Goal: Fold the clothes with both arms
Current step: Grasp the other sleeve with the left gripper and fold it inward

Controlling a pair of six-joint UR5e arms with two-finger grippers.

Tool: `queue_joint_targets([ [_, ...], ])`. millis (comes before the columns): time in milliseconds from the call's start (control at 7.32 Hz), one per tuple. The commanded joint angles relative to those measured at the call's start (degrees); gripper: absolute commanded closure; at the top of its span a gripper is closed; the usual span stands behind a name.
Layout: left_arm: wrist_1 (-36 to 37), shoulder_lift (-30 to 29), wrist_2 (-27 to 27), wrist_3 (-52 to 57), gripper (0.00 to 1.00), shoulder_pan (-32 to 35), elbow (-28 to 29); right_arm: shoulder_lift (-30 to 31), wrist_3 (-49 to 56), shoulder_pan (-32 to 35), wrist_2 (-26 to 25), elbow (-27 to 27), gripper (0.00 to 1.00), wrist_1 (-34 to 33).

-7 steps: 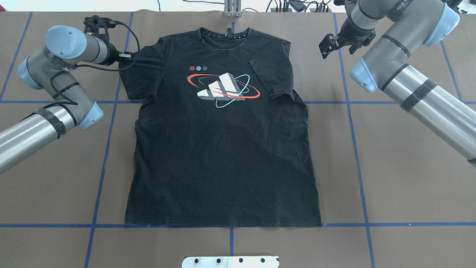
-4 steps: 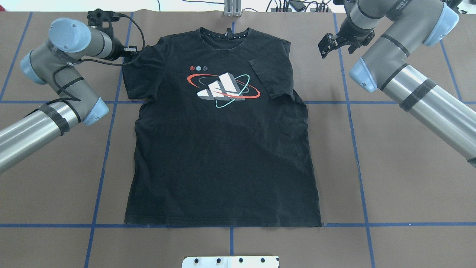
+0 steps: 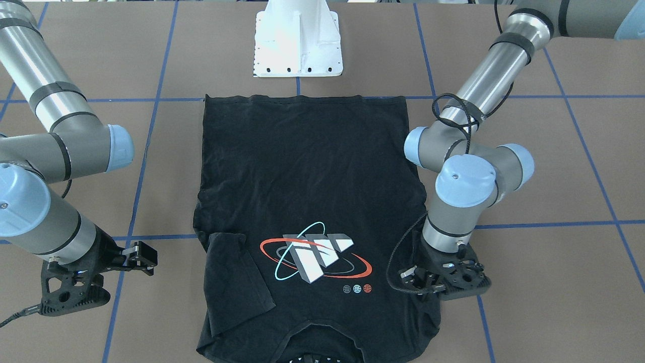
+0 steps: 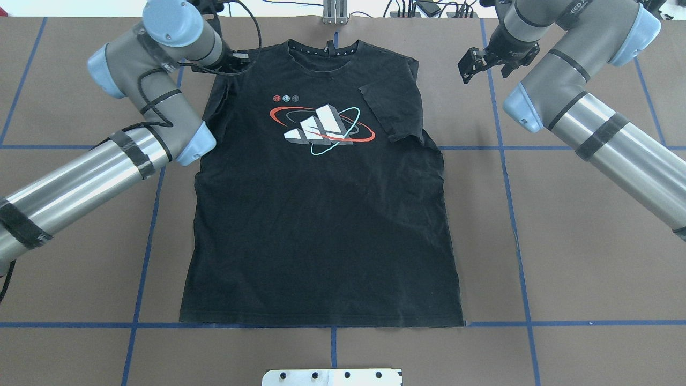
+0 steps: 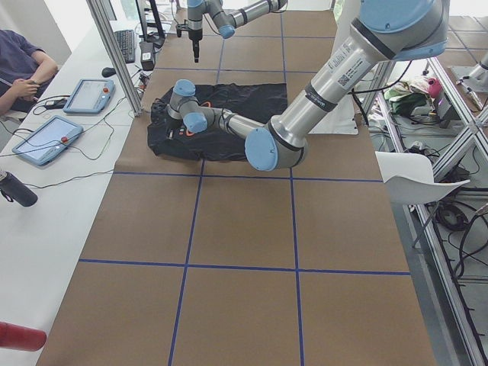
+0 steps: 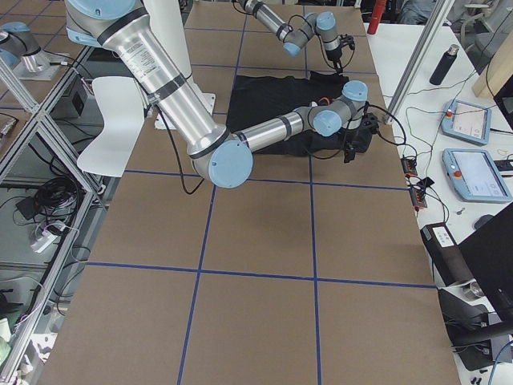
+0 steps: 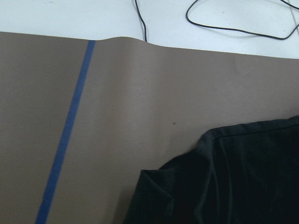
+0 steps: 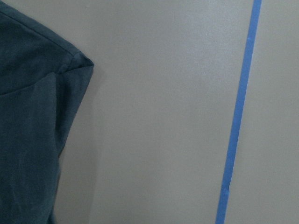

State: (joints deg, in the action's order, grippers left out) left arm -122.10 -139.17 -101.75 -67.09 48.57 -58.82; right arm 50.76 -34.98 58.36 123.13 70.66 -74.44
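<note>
The T-shirt (image 4: pixel 321 225) lies flat on the table (image 4: pixel 589 268), print up. Its long axis runs straight away from me, with the collar (image 4: pixel 324 51) far and the hem near. My left gripper (image 3: pixel 428 290) sits at its left shoulder; it grips the fabric. My right gripper (image 4: pixel 471 64) hangs beside the shirt, jaws apart and empty.

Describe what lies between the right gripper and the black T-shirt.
Only bare brown table covering separates the right gripper from the black T-shirt; the overhead view shows this best.

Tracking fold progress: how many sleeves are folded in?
1: the sleeve nearest the right arm lies folded onto the shirt. The other is hidden under the left arm.
</note>
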Motion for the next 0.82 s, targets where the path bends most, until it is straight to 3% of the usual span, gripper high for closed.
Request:
queue_joint_targets([
  [0, 3.5, -5.0, 0.1, -6.9, 1.00, -3.2, 1.6, 0.1, 0.0, 0.0, 0.0, 0.0, 0.00, 0.0],
  [137, 3.5, -8.3, 0.2, -8.9, 1.00, -3.9, 5.4, 0.2, -0.1, 0.0, 0.0, 0.0, 0.00, 0.0],
  [410, 3.4, -9.5, 0.3, -9.9, 1.00, -4.1, 7.1, 0.3, -0.1, -0.1, 0.0, 0.0, 0.00, 0.0],
  [546, 2.9, -9.4, 0.2, -9.6, 0.75, -3.8, 7.0, 0.3, -0.1, -0.1, 0.0, 0.0, 0.00, 0.1],
  [683, 2.7, -9.1, 0.1, -8.7, 0.01, -3.8, 6.2, 0.3, -0.2, -0.1, -0.1, 0.0, 0.00, 0.0],
])
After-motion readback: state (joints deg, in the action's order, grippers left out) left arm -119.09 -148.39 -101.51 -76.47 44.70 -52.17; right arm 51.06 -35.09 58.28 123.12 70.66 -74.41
